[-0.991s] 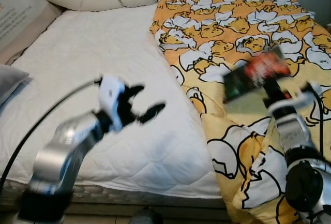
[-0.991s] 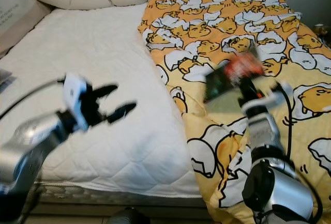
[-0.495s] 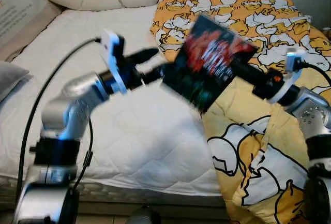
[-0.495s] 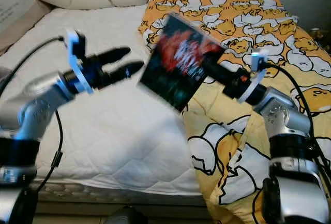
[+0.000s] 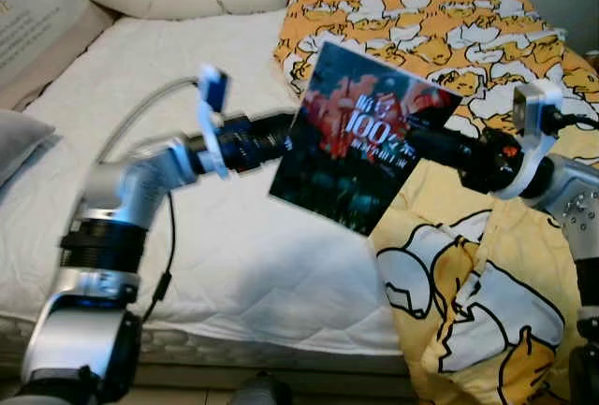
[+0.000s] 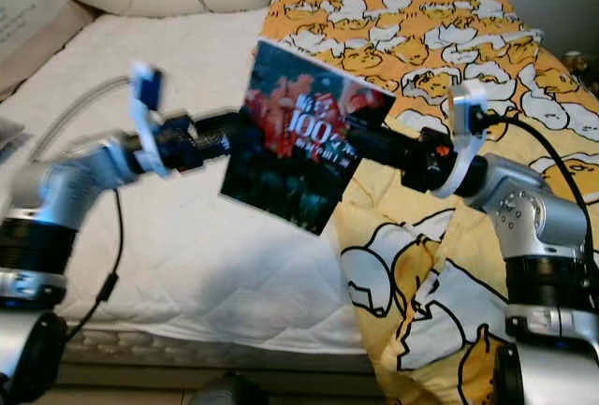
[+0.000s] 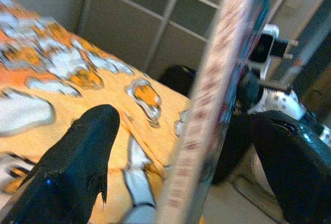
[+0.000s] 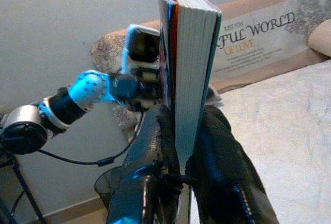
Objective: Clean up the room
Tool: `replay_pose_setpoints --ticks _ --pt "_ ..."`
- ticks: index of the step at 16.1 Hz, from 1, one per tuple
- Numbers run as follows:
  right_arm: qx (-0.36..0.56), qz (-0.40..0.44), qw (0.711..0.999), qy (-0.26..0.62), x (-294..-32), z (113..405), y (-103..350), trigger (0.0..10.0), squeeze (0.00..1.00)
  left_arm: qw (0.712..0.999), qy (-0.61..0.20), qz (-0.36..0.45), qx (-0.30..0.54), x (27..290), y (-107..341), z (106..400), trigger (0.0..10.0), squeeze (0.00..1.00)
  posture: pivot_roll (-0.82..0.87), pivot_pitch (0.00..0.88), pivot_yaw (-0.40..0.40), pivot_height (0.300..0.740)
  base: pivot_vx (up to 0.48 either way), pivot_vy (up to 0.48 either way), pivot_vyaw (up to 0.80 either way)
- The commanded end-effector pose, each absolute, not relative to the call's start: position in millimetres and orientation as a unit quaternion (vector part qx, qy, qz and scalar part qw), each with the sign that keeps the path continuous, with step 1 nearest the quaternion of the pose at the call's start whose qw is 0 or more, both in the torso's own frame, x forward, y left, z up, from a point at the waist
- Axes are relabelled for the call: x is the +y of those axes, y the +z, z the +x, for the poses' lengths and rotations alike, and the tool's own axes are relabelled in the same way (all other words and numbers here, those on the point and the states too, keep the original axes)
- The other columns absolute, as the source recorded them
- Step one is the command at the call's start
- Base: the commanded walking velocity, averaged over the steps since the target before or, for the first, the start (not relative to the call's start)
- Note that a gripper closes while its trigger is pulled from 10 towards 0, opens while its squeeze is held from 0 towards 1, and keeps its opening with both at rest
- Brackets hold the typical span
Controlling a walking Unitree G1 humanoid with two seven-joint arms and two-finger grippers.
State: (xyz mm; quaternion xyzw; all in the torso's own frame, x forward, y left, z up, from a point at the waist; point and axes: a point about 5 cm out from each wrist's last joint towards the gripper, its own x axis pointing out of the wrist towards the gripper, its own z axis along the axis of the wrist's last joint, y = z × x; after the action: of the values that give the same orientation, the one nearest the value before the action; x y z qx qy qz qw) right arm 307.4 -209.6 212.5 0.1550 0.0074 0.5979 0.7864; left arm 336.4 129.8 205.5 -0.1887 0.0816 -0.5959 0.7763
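- Above the bed's white mattress (image 5: 187, 124), a book (image 5: 360, 138) with a dark red-and-green cover was held in the air, tilted, between the two arms.
- One edge of the book was clenched by the right tool (image 8: 181, 146); in the right wrist view its two black fingers (image 8: 155, 151) were seen pressed flat against both covers.
- The opposite edge was straddled by the left tool (image 7: 181, 146), its fingers spread wide to either side of the cover and not closed on it.
- A handover was judged to be under way; if the right tool were released before the left was clenched, the book could be dropped onto the mattress or the yellow duvet (image 5: 487, 40).
- A grip taken only at the edge could let the book pivot and slip.
- The covers could be bent if both arms pulled at once.
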Motion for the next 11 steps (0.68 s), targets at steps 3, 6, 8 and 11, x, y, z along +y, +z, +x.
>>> replay_pose_setpoints --ticks 3,6,8,11 --pt "-0.013 0.156 0.780 0.607 -202.5 305.1 221.1 0.0 0.00 0.742 -0.631 -0.212 0.085 126.9 209.5 332.4 0.0 0.00 0.02 0.000 0.107 0.740 0.000 0.000 0.00" --pt "-0.018 0.161 0.783 0.601 -202.0 304.6 221.4 0.0 0.00 0.729 -0.646 -0.208 0.087 129.5 208.2 329.5 0.0 0.00 0.02 0.000 0.109 0.740 0.000 0.000 0.00" --pt "-0.017 0.162 0.784 0.599 -201.7 304.7 221.3 0.0 0.00 0.724 -0.650 -0.214 0.087 129.8 208.0 328.4 0.0 0.00 0.02 0.000 0.108 0.740 0.000 0.000 0.00" --pt "-0.019 0.163 0.786 0.596 -201.0 305.8 221.0 0.0 0.00 0.722 -0.651 -0.219 0.089 130.2 206.2 327.8 0.0 0.00 0.02 0.000 0.106 0.740 0.000 0.000 0.00"
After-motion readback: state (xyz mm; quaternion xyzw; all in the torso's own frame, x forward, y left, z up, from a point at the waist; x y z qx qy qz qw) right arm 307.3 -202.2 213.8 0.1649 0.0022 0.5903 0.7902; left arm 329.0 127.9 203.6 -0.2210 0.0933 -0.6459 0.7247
